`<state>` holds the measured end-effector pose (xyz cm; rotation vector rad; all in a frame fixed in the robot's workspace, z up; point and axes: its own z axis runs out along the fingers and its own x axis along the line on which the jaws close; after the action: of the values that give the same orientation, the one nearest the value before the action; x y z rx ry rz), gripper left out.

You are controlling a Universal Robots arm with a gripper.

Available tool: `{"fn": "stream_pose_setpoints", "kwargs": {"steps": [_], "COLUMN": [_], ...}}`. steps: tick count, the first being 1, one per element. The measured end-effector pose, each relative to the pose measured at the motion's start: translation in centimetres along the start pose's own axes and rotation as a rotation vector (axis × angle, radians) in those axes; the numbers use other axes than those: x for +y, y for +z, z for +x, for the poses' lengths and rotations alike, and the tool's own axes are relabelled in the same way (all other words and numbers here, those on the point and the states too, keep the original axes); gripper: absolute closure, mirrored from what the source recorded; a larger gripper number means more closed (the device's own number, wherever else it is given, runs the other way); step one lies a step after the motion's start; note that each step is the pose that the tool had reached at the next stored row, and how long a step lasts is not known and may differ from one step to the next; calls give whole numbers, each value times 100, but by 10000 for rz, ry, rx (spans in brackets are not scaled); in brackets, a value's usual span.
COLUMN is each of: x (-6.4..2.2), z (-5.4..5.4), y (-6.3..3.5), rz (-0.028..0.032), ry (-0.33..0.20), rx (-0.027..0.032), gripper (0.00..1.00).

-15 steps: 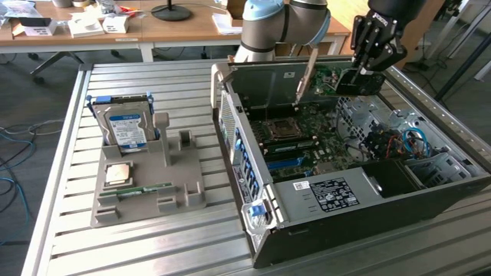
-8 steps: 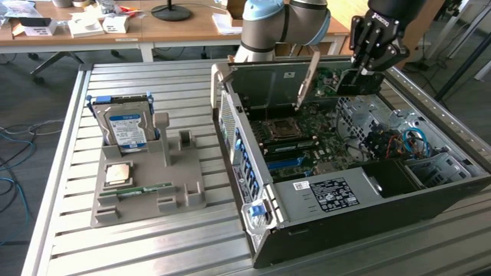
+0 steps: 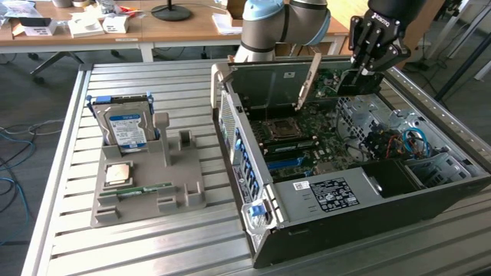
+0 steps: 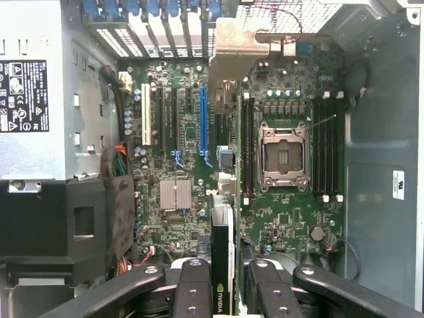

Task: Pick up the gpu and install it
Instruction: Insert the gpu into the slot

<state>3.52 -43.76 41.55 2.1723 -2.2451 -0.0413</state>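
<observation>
Wrist view: claw [image 4: 224, 286] clamps edge-on gpu [image 4: 222, 228], partly hidden.

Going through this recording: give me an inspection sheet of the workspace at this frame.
Surface: slatted metal table, carrying an open computer case.
Job's things: gpu held edge-on above the motherboard, not seated in a slot.
Clutter: grey tray holding a hard drive, a processor chip and a memory stick.
Grippers: gripper shut on the gpu, over the case.
Cables: blue cables inside the case; loose cables on the floor at the exterior view's left.
Surroundings: wooden desk behind with a lamp base and boxes.
</observation>
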Motion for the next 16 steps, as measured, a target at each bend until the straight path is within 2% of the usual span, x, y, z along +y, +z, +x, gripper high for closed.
{"fn": "stream_pose_setpoints", "kwargs": {"steps": [8,16], "x": [14,44], "z": [0,2], "y": [19,54], "rz": [110,127], "ry": [-167,-308], "rx": [3,5], "gripper": [73,73]}}
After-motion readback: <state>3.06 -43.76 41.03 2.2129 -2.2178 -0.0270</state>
